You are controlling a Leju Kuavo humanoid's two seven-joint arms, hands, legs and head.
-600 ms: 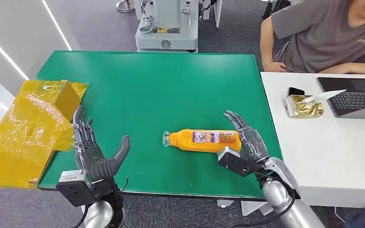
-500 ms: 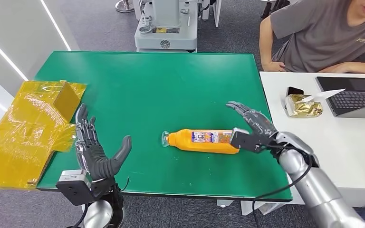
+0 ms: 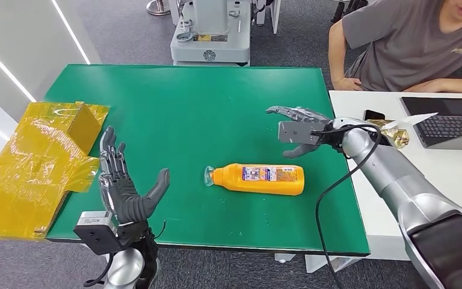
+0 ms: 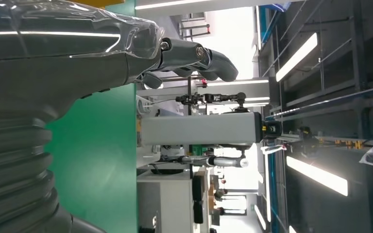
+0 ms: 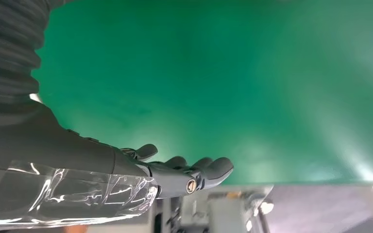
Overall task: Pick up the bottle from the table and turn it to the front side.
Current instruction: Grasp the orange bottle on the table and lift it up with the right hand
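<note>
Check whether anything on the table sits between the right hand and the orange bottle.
Nothing visible does. The right hand hangs open above the green table, just beyond the orange bottle, which lies on its side with bare table all round. The yellow wrapping lies far off by the left hand.

This was a robotics lab or test workshop set in an office-like hall. A green-topped work table (image 3: 186, 102) stood on grey carpet, with a grey machine base (image 3: 212, 30) just beyond it at 12 o'clock. At 3 o'clock a white desk (image 3: 409, 180) carried a laptop (image 3: 451, 123), and a person (image 3: 415, 45) sat leaning on it at 1 o'clock. The left wrist view showed long ceiling strip lights (image 4: 296, 56), dark overhead racking and further grey equipment stands (image 4: 201, 128) down the room.
</note>
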